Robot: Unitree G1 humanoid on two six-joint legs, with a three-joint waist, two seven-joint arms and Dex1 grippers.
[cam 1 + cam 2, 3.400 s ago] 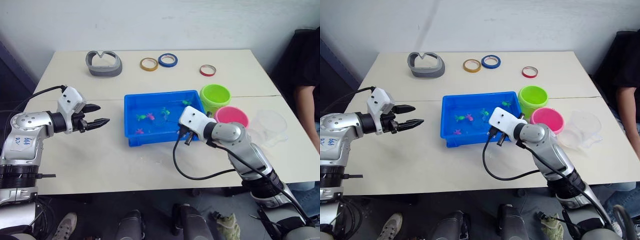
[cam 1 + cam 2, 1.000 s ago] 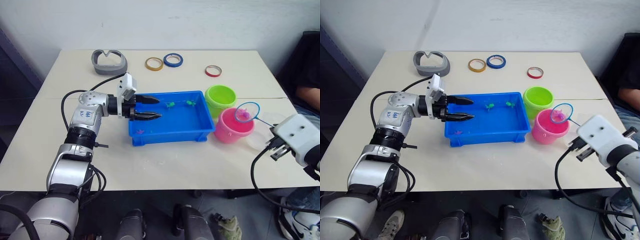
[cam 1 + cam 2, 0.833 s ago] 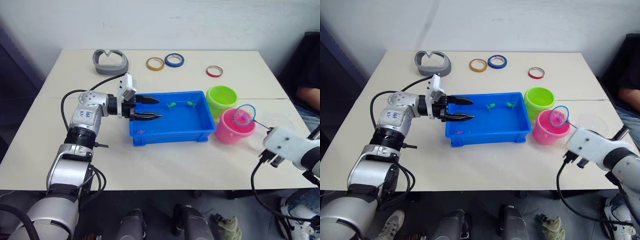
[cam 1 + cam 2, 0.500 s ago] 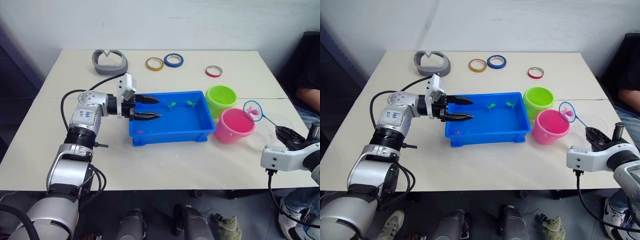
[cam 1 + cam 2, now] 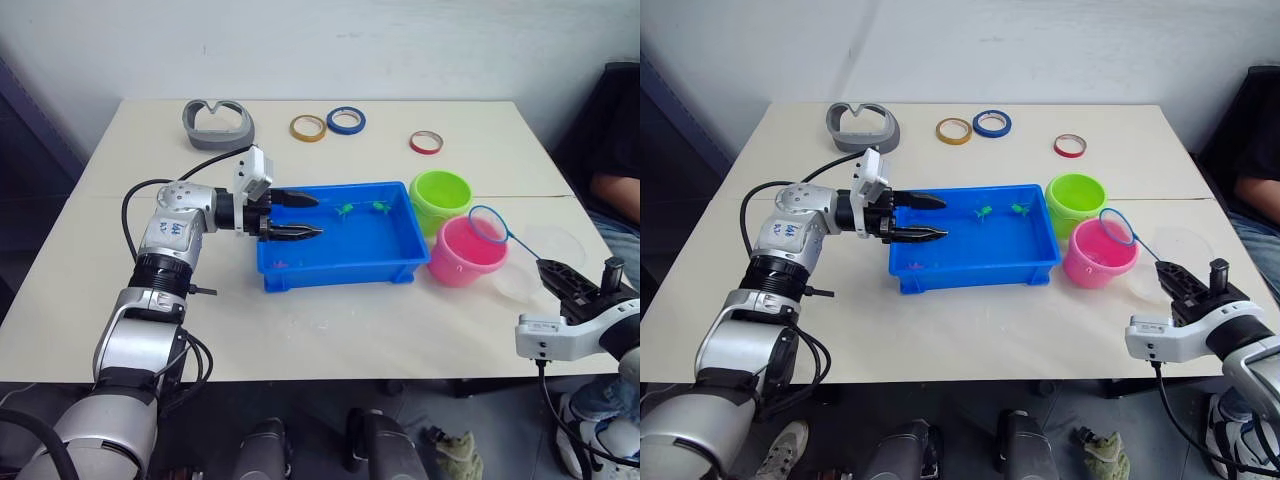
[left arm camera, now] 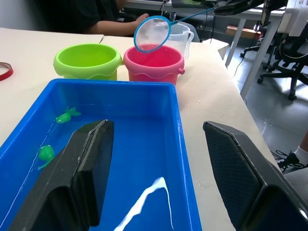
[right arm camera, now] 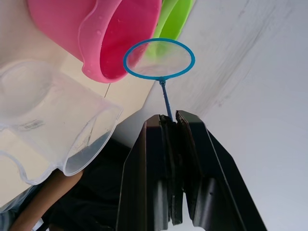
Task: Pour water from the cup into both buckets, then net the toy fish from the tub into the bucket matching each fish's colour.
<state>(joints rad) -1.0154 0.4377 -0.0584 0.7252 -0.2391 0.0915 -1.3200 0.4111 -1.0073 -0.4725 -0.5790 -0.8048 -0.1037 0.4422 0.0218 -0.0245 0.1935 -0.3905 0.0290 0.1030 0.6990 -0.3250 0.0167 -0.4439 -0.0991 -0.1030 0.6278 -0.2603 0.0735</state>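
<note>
Two arms and one bench [image 5: 330, 320] of items, listed from the robot's left. Grey curved holder [image 5: 218, 124] at the far left corner, apart from everything. Left gripper [image 5: 292, 215] with jaws apart and holding nothing, poised over the left end of the tub [image 5: 340, 268]. Tub: bright blue, shallow, mid-bench, holding water; two green toy fish [image 5: 343, 209] near its far wall and one small pink fish [image 5: 282, 264] near its near wall. Three tape rings along the far edge: yellow [image 5: 308, 127], blue [image 5: 345, 121], red [image 5: 425, 142]. Green bucket [image 5: 441, 193] just beyond the tub's right end; pink bucket [image 5: 468, 252] touching or nearly touching it on the near side. Net [image 5: 486, 224], blue-rimmed hoop held above the pink bucket's right rim; mesh looks empty in the wrist view. Cup [image 5: 545, 262], clear, on the bench right of the pink bucket. Right gripper [image 5: 1178, 277] at the near right, jaws clamped together on the net's thin handle. Handling judgement: net is very light, the stick slender and likely to twist or slip between the pads, so a hold well down the handle seems best; fish are tiny, light and wet.
</note>
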